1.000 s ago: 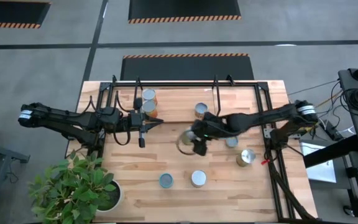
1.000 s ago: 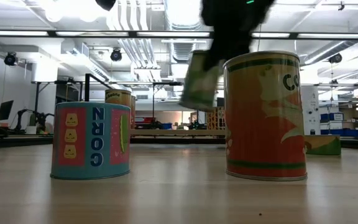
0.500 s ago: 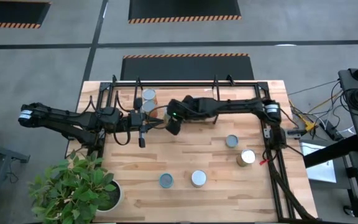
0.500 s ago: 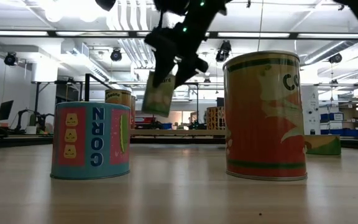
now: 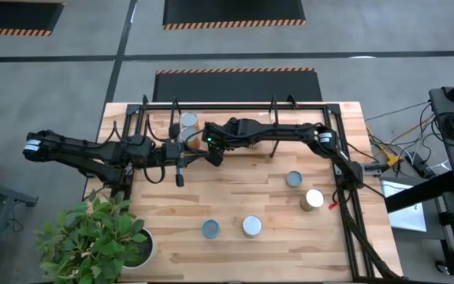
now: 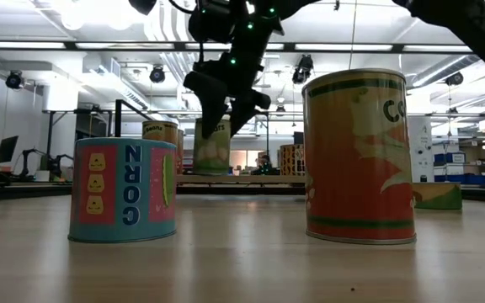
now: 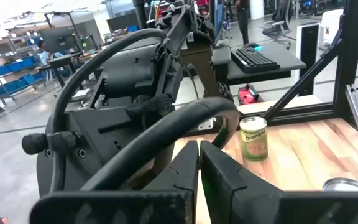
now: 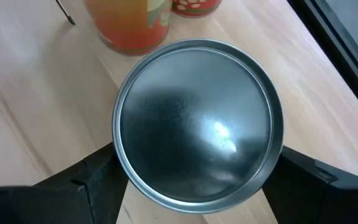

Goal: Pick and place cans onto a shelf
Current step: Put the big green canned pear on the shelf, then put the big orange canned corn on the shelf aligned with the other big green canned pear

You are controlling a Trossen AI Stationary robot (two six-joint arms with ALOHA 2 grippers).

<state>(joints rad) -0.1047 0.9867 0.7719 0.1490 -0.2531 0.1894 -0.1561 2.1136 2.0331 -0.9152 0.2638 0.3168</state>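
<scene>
Blue and orange fill the front of the low view: a short blue corn can (image 6: 124, 190) stands on the wooden table (image 6: 242, 261), and a taller orange can (image 6: 360, 156) stands to its right, nearer the camera. From above, these two show as round tops near the table's front edge (image 5: 211, 229) (image 5: 251, 226), with two more cans (image 5: 294, 179) (image 5: 313, 198) farther back toward the right side. A leafy plant in a white pot (image 5: 101, 241) sits at the front left corner.

Mid-table, the left gripper (image 5: 179, 167) waits with its fingers (image 7: 185, 163) pressed together and nothing between them.

Farther back, the right gripper (image 5: 213, 151) reaches across to the shelf (image 5: 227, 134) — its dark fingers (image 8: 98, 180) sit on either side of a green-labelled can (image 6: 213, 146), gripping it by the sides. In the right wrist view that can's silvery lid (image 8: 197, 124) fills the frame, with an orange-labelled can (image 8: 129, 25) just beyond it on the light board. In the low view the held can looks upright, its base at or just above the board — I cannot tell whether it touches. Two more cans (image 5: 188, 121) (image 5: 185, 135) stand on the shelf's left part, beside it.
</scene>
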